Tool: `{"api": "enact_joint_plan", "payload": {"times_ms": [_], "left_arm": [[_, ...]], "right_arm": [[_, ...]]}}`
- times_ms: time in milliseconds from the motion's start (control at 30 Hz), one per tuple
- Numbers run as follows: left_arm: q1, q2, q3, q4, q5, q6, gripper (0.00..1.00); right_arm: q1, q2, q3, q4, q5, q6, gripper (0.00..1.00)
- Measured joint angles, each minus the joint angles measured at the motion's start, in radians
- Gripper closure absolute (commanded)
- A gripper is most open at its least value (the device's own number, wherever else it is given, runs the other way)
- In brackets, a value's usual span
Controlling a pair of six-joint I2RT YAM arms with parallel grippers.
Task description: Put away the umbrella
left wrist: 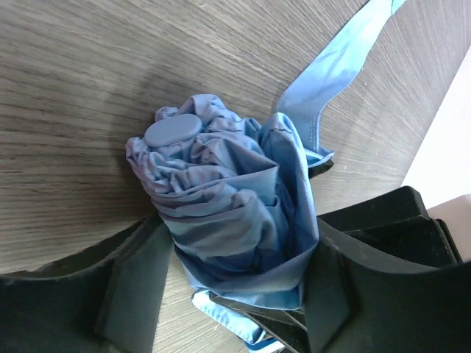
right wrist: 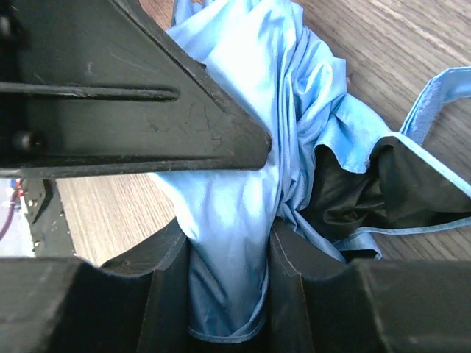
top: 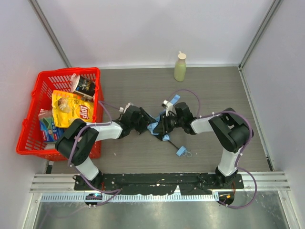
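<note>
On the left side of the table (top: 209, 90) sits a red basket (top: 28, 129) holding a yellow chip bag (top: 71, 109). Beside it the left arm bends low and reaches right. The left gripper (top: 147, 125) has its fingers wide around the umbrella (left wrist: 221, 191), bunched up mid-table; I cannot tell if they squeeze it. The right gripper (top: 163, 126) pinches the blue cloth tight. A green bottle (top: 180, 67) stands well behind.
</note>
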Motion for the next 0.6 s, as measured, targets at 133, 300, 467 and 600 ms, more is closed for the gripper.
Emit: {"api": "enact_joint_plan", "payload": {"times_ms": [133,300,467,600], "left_arm": [[-0.004,0.023,0.000,0.010,-0.016,-0.003,0.72],[-0.003,0.037,0.002,0.039,-0.011,-0.034,1.00],[-0.004,0.055,0.013,0.047,0.000,-0.032,1.00],[-0.007,0.088,0.031,0.059,0.032,-0.034,1.00]], "right_arm": [[-0.035,0.034,0.034,-0.027,-0.079,0.017,0.99],[-0.039,0.038,0.061,-0.086,-0.085,0.021,0.91],[-0.038,0.007,0.074,-0.164,-0.034,0.019,0.41],[0.024,-0.093,0.077,-0.289,0.131,0.000,0.21]]}}
